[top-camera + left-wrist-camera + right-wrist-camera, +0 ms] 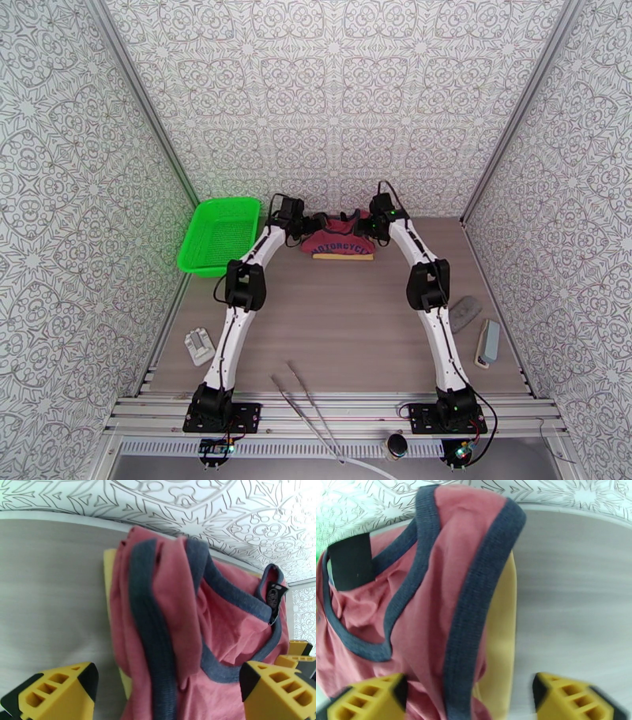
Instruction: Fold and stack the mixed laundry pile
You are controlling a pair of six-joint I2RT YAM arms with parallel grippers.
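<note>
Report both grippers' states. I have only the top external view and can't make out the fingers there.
Observer: In the left wrist view the left gripper is open, with its fingers wide apart on either side of the maroon tank top.
Operator: Check the right one.
Observer: The right gripper is open too. One finger is over the top and the other is over bare table.
Operator: Describe the neck.
Observer: A black label shows inside it.

Slim white left arm point(223, 347) and right arm point(444, 347), each with black joint housings and thin black cables (a green light glows at the right wrist); the left gripper point(168, 679) has blocky yellow fingers point(59, 691), hollow-celled, black-edged
</note>
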